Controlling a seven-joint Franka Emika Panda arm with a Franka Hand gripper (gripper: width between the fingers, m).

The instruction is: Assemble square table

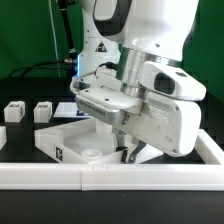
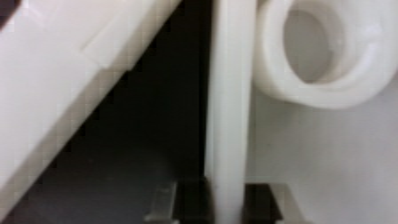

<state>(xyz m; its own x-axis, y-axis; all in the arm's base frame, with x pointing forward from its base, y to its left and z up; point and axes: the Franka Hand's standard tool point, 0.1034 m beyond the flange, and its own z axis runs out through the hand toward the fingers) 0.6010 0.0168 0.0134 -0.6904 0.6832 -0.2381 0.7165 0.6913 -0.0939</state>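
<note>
Exterior and wrist views of one moment in the assembly. The claw was closed narrow on the square table slab. In the wrist view its two dark fingers stood on either side of a thin upright white wall, pressing it from both faces with no gap to be seen. That wall was an edge of the slab.

The slab lay flat on the black worktop, under the claw and reaching away from it toward the exterior view's left. It was white and shallow, with a raised rim. A black-and-white tag showed on its near side. A round corner socket sat just beside the claw.

A leg and a second leg stood well apart from the claw, beyond the slab's far end. Both were small, white and tagged. The white rail ran along the near side of the claw.

The arm covered the slab's other end in the exterior view. In the wrist view a blurred white surface lay beside the gripped wall; which part it was could not be told.
</note>
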